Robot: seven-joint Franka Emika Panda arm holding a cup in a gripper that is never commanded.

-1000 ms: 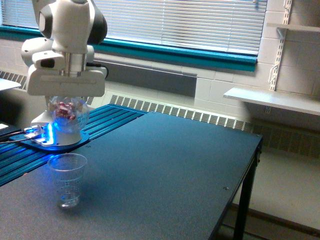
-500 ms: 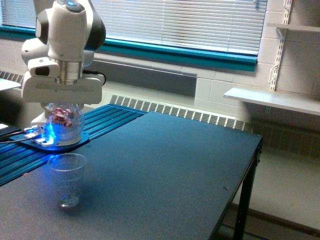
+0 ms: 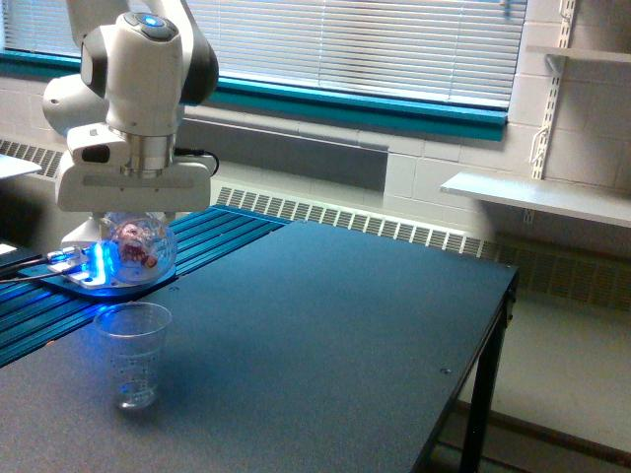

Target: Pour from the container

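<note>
From my remote station, the exterior view shows the white arm's claw closed on the container, a round, see-through vessel sitting directly beneath the claw's broad white body and resting on a disc-shaped base. Small reddish pieces sit inside the container, lit by a blue glow from the disc-shaped base that lies just below and behind it, on the ribbed blue surface at the far edge of the bench. I cannot make out the fingertips themselves, since the container's rounded walls and the claw's housing cover them. Below the claw and nearer the camera stands a taller tapered clear cup with faint printed marks, upright on the dark bench top, apart from the container and a little lower in the view. The cup appears to hold nothing I can distinguish. To the claw's side toward the exterior view's right, the bench stretches away bare and dark. Beyond the claw, window blinds run above a teal sill, with a radiator grille along the wall and white wall shelves farther off.
</note>
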